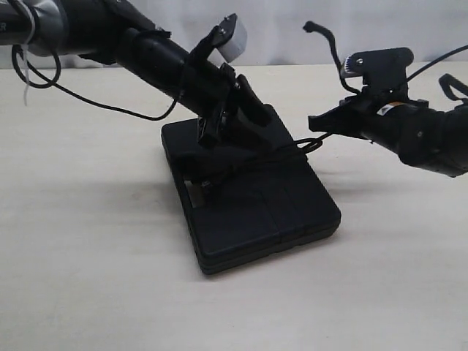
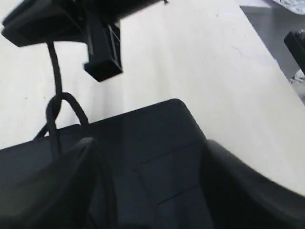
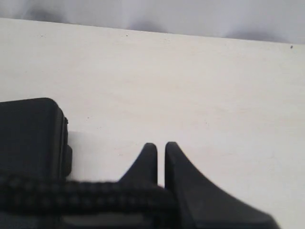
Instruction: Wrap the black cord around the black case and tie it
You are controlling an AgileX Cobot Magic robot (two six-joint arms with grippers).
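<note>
On worktop (image 1: 88, 256) centre: black case (image 1: 256, 208), room all round | left tool (image 2: 148, 145) released over it | right tool (image 3: 161, 149) clenched on black cord (image 3: 71, 195) | cord's run over case hard to trace

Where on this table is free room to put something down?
The table is bare in front of the black case and to its left. Crowded: the case's far end, where the left end effector, right end effector and black cord meet.

Soft, even light; the black case (image 1: 256, 212) casts a faint shadow; wrist views blur close up.
</note>
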